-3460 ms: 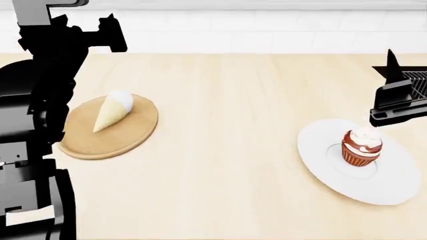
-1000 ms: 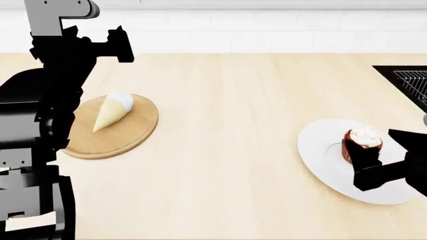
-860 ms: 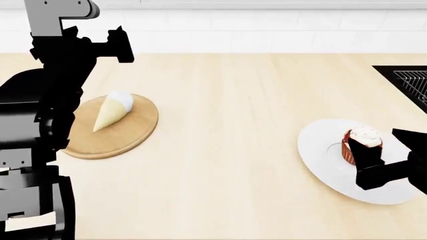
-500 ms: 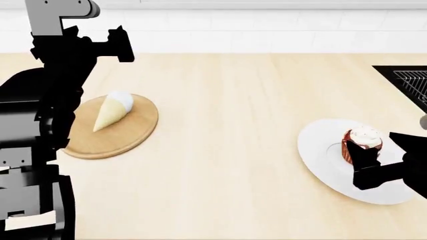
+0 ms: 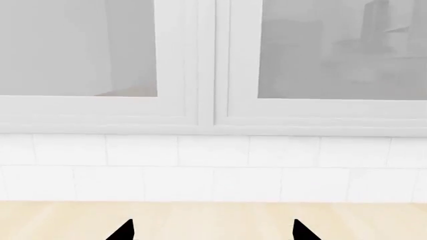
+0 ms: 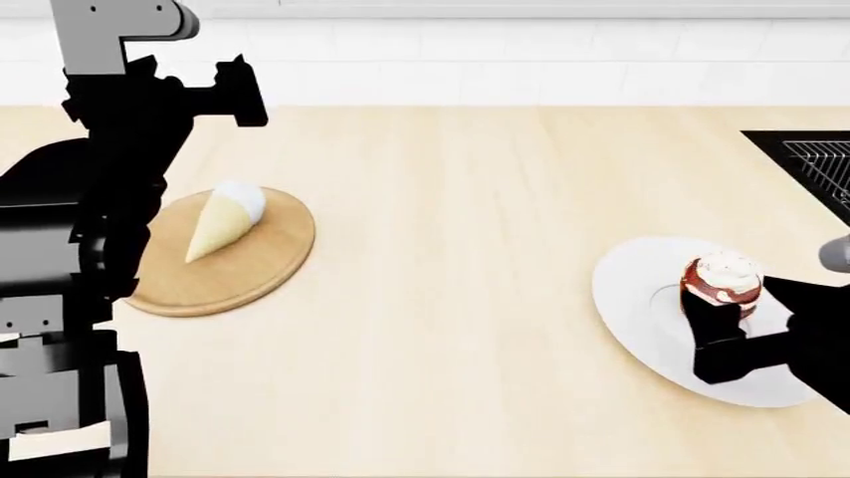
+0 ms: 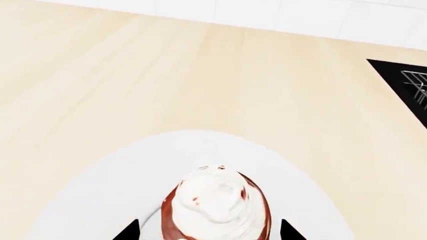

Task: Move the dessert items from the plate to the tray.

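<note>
The cupcake (image 6: pixel 722 280), red-brown wrapper under white swirled frosting, stands on the white plate (image 6: pixel 632 305) at the right. My right gripper (image 6: pixel 728 334) reaches in from the near right. In the right wrist view the right gripper (image 7: pixel 210 233) is open, one fingertip on each side of the cupcake (image 7: pixel 217 202) with small gaps. The ice-cream cone (image 6: pixel 223 221) lies on a round tan wooden disc (image 6: pixel 253 274) at the left. My left gripper (image 5: pixel 212 232) is open and holds nothing, raised above the counter and facing the wall. The tray is the wooden disc.
A black sink with a wire rack (image 6: pixel 819 164) sits at the counter's far right, behind the plate. A white tiled wall (image 6: pixel 531 70) and a window (image 5: pixel 213 60) run along the back. My left arm (image 6: pixel 80 249) fills the left edge.
My right gripper has come down from behind the plate to its near right side and now flanks the cupcake. In the last second it slid slightly nearer. The cupcake stays on the plate.
</note>
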You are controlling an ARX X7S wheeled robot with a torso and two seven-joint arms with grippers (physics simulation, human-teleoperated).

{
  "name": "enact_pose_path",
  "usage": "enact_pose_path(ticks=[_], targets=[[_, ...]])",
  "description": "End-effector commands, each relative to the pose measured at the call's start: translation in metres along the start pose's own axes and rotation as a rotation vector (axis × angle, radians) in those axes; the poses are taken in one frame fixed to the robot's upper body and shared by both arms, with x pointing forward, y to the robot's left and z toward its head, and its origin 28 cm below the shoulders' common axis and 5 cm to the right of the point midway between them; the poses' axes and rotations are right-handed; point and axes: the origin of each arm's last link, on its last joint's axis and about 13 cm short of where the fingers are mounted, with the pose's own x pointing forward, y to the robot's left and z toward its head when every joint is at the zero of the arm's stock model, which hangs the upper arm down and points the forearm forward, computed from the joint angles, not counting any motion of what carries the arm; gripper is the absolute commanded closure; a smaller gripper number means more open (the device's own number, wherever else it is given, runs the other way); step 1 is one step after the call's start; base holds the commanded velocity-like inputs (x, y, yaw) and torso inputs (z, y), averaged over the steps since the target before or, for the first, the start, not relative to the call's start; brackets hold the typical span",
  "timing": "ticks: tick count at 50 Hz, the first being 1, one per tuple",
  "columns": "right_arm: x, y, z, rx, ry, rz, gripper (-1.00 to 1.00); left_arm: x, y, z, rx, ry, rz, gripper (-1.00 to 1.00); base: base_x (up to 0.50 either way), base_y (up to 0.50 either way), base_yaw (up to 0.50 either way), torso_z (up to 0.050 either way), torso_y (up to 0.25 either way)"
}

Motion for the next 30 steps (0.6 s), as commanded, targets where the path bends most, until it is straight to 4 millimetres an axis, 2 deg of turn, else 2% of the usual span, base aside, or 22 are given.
enact_pose_path(ticks=[1,24,25,30], targets=[[0.0073,-0.0023,0.0002,0.006,0.004,-0.004,-1.0,0.0005,-0.0003,-0.0021,-0.012,0.001,-0.005,-1.0,0.0,0.0,0.0,0.0,0.0],[0.0117,-0.0048,-0.0048,0.018,0.021,-0.004,-1.0,0.0,-0.0002,0.0,-0.011,-0.003,-0.007,-1.0,0.0,0.0,0.0,0.0,0.0],[0.0115,-0.0048,-0.0046,0.018,0.02,-0.004,1.0,0.0001,-0.0003,0.0,-0.011,-0.003,-0.007,-1.0,0.0,0.0,0.0,0.0,0.0],[0.0117,-0.0041,-0.0042,0.02,0.014,-0.006,1.0,0.0008,-0.0006,-0.0007,-0.01,-0.001,-0.006,-1.0,0.0,0.0,0.0,0.0,0.0]])
